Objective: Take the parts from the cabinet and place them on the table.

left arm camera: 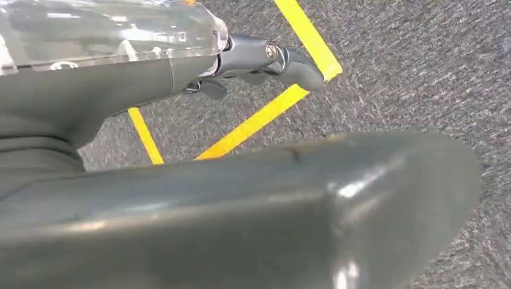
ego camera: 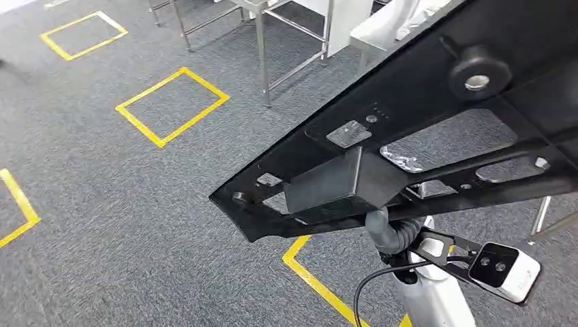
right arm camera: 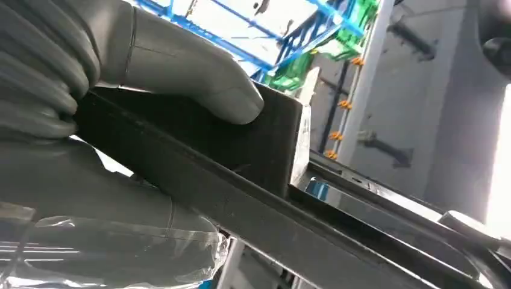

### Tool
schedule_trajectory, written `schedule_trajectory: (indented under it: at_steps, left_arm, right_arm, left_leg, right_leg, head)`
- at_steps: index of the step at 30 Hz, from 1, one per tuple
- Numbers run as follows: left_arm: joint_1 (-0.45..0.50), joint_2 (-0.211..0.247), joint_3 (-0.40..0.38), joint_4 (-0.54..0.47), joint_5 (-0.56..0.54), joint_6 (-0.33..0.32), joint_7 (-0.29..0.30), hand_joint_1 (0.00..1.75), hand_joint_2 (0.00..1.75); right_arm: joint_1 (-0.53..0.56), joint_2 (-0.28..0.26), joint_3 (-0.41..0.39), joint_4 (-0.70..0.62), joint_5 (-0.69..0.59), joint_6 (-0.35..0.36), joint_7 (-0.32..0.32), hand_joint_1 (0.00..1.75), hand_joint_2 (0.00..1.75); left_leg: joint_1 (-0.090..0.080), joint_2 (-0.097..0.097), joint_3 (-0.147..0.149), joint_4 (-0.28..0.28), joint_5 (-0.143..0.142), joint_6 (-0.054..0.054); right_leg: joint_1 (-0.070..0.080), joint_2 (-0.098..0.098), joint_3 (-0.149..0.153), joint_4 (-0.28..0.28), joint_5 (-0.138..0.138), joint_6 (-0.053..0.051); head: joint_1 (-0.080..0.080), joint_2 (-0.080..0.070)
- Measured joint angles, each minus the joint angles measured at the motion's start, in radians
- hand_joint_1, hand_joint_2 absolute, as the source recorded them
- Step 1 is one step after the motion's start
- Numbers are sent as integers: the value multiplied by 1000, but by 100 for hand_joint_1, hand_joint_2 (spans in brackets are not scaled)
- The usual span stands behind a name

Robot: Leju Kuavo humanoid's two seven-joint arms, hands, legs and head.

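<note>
The robot's right hand (right arm camera: 138, 78) grips a large black plastic panel with cut-out openings and a boxy raised block (ego camera: 409, 129), its thick grey thumb (right arm camera: 181, 72) pressed flat on that block's dark face while the rest of the hand lies beneath the panel's edge. In the head view the panel is held up in the air, slanting from the upper right corner down toward the middle, above grey speckled carpet (ego camera: 123, 204) marked with yellow tape squares (ego camera: 172, 106). A round black knob with a metal centre (ego camera: 477, 71) sits on its upper surface. Beyond the panel, the steel legs of a metal table (ego camera: 262, 48) stand on the carpet. The left hand (left arm camera: 259, 60) hangs over the carpet and a yellow tape line (left arm camera: 259, 120), its dark fingers (left arm camera: 298, 66) wide open, holding nothing
</note>
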Motion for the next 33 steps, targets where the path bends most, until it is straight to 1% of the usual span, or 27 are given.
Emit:
schedule_trajectory:
  at_steps: [1,2,3,4,5,7,9,10,11,12,14,15,16,17,18,19,20,21,24,25,26,27,29,30,31,32,33]
  left_arm:
    - [1,0,1,0,1,0,0,0,0]
    - [1,1,1,0,1,0,-1,0,0]
    - [1,2,2,0,1,2,-2,0,0]
    - [1,5,2,0,1,3,-2,0,0]
    - [1,6,2,0,1,3,-2,0,0]
    - [4,9,3,0,1,3,-1,0,0]
    - [3,13,3,0,0,3,-1,0,0]
    - [1,12,3,0,0,3,0,0,0]
    - [0,12,3,0,-2,2,-1,0,0]
    - [2,12,3,0,-2,1,0,0,0]
    - [8,12,3,0,-3,-2,2,0,0]
    - [8,12,3,0,-3,-3,2,0,0]
    - [7,12,3,0,-3,-5,2,0,0]
    - [6,12,3,0,-3,-7,2,0,0]
    - [5,12,3,0,-3,-8,1,0,0]
    - [5,11,3,0,-3,-11,0,0,0]
    - [4,11,3,0,-3,-12,0,0,0]
    - [5,10,3,0,-3,-12,0,0,0]
    - [3,10,3,0,-9,-12,4,0,0]
    - [0,10,3,0,-9,-11,5,0,0]
    - [-2,9,3,0,-9,-11,5,0,0]
    - [-2,8,3,0,-9,-11,6,0,0]
    - [2,8,3,0,-9,-9,7,0,0]
    - [4,8,3,0,-9,-8,8,0,0]
    - [5,8,3,0,-9,-8,9,0,0]
    - [5,7,3,0,-9,-8,9,0,0]
    - [4,7,3,0,-9,-6,9,0,0]
  right_arm:
    - [5,0,-2,3,2,3,0,175,175]
    - [9,0,-6,7,7,6,0,175,175]
    - [14,2,-11,8,12,10,0,175,175]
    - [20,6,-17,9,19,12,0,175,175]
    - [25,8,-20,9,24,12,0,175,175]
    - [36,11,-24,8,33,12,0,175,175]
    - [49,11,-27,8,36,12,0,175,175]
    - [54,11,-29,6,37,11,0,175,175]
    - [56,11,-32,2,38,11,0,175,175]
    - [56,12,-32,2,39,11,0,175,175]
    - [65,16,-32,1,39,13,0,175,175]
    - [72,16,-32,1,39,15,0,175,175]
    - [77,16,-32,1,45,16,0,175,175]
    - [79,16,-32,0,48,18,0,175,175]
    - [80,16,-32,-2,53,18,0,175,175]
    - [79,17,-32,-6,55,16,0,175,175]
    - [78,17,-32,-10,56,13,0,175,175]
    - [76,17,-30,-10,59,10,0,175,175]
    - [75,17,-30,-12,55,5,0,175,175]
    - [75,17,-30,-12,50,5,0,175,175]
    - [73,16,-30,-13,44,5,0,175,175]
    - [71,17,-30,-12,40,6,0,175,175]
    - [72,17,-30,-12,33,10,0,175,175]
    - [73,17,-30,-11,32,10,0,175,175]
    - [73,17,-30,-10,32,10,0,175,175]
    - [73,17,-30,-9,32,10,0,175,175]
    - [73,17,-30,-9,32,10,0,175,175]
  left_leg:
    - [0,-1,7,-25,29,2]
    - [0,-3,33,-88,72,4]
    - [0,-10,76,-186,125,8]
    - [1,-35,117,-277,167,12]
    - [4,-82,133,-309,149,18]
    - [-2,-71,134,-318,153,22]
    - [-3,-56,137,-324,158,34]
    - [8,-42,141,-336,166,44]
    - [5,-34,145,-341,167,47]
    - [4,-24,144,-341,168,49]
    - [1,2,144,-340,165,54]
    - [0,14,143,-339,164,55]
    - [0,25,143,-338,163,55]
    - [0,35,143,-336,160,52]
    - [0,43,145,-334,158,50]
    - [0,51,147,-331,154,47]
    - [-3,58,148,-327,150,41]
    - [-9,63,147,-321,145,33]
    - [-8,89,154,-326,144,18]
    - [-5,86,155,-323,138,10]
    - [-1,49,149,-305,122,4]
    - [1,20,125,-251,86,2]
    - [1,2,47,-84,7,-3]
    - [1,1,15,-18,-11,-4]
    - [1,1,3,1,-5,-2]
    - [1,0,14,-29,26,1]
    - [1,-3,46,-103,72,5]
  right_leg:
    - [0,11,1,1,0,0]
    - [0,22,3,2,0,1]
    - [0,34,5,3,-1,2]
    - [0,43,6,5,-3,5]
    - [2,50,2,6,-3,10]
    - [-6,70,-9,8,2,24]
    - [-7,88,-9,2,7,39]
    - [-6,72,-10,8,1,42]
    - [-1,23,-20,33,-19,47]
    - [-2,0,-50,91,-56,50]
    - [-6,-16,-125,248,-127,55]
    - [-8,-19,-150,297,-137,57]
    - [-10,-20,-150,299,-125,59]
    - [-10,-25,-127,255,-93,59]
    - [-11,-34,-84,176,-52,58]
    - [-10,-55,-36,87,-16,56]
    - [-6,-101,2,16,-9,51]
    - [2,-98,2,10,-10,41]
    - [5,-66,-5,12,-9,25]
    - [0,-57,0,3,-3,16]
    - [-3,-50,1,0,-1,11]
    - [-3,-43,0,0,0,5]
    - [-1,-23,-3,0,1,2]
    - [0,-11,-3,1,2,1]
    - [1,0,-2,2,2,1]
    - [2,11,-1,3,2,1]
    - [2,23,0,4,2,1]
  head:
    - [0,0]
    - [0,0]
    - [0,0]
    - [0,0]
    - [0,0]
    - [0,0]
    - [0,0]
    - [0,0]
    - [0,0]
    - [0,0]
    - [0,0]
    - [0,0]
    - [0,0]
    - [0,0]
    - [0,0]
    - [0,0]
    - [0,0]
    - [0,0]
    - [0,0]
    - [0,0]
    - [0,0]
    - [0,0]
    - [0,0]
    - [0,0]
    - [0,0]
    - [0,0]
    - [0,0]
